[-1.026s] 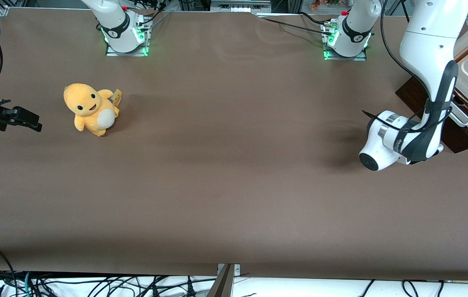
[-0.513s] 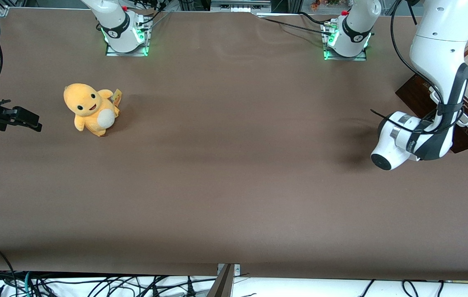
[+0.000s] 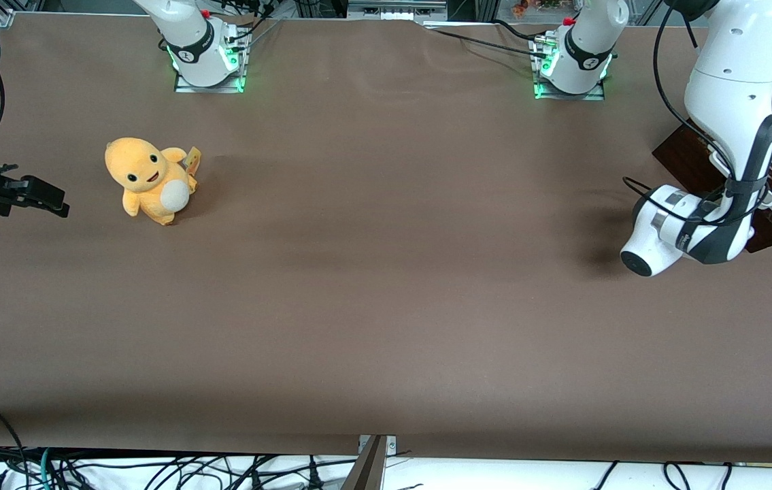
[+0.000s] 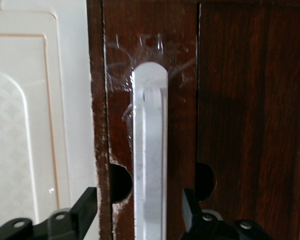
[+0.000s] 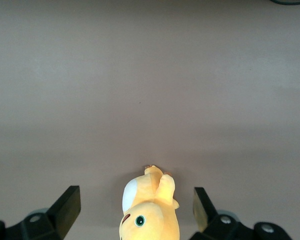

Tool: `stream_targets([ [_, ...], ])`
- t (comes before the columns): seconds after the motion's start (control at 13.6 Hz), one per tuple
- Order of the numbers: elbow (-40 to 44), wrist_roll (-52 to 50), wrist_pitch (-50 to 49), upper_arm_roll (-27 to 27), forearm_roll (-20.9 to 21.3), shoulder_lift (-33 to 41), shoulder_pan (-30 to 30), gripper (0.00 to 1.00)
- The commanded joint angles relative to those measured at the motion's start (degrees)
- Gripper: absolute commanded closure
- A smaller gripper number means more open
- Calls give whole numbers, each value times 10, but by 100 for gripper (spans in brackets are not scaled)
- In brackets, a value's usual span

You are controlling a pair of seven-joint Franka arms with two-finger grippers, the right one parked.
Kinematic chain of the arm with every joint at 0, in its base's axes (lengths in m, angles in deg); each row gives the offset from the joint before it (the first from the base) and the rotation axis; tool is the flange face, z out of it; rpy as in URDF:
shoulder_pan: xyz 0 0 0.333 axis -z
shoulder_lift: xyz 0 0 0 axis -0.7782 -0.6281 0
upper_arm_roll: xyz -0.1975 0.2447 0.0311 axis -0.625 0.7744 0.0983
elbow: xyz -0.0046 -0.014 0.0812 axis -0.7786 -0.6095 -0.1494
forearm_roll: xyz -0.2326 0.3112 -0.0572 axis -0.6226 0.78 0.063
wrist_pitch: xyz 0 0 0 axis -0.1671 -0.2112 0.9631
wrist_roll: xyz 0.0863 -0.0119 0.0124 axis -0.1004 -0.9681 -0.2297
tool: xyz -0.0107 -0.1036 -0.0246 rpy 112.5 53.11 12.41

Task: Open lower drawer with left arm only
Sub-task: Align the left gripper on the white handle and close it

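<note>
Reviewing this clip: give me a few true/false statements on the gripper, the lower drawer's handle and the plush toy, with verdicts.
1. The gripper is open, one finger on each side of the white bar handle. True.
2. The lower drawer has a beige front. False: it is dark brown wood.
3. The orange plush toy lies in the drawer. False: it sits on the table, toward the parked arm's end.
4. The left arm reaches over the drawer. True.
</note>
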Motion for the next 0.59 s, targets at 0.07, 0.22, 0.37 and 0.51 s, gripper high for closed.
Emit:
stream_targets([
  [0.07,-48,-60,22,-4,30,7,0,33],
  [0.22,-49,-63,24,-4,43,10,-1,47],
  [0.37,-49,-58,24,-4,43,13,-2,61],
  [0.51,-47,-55,23,-4,43,13,-1,76],
])
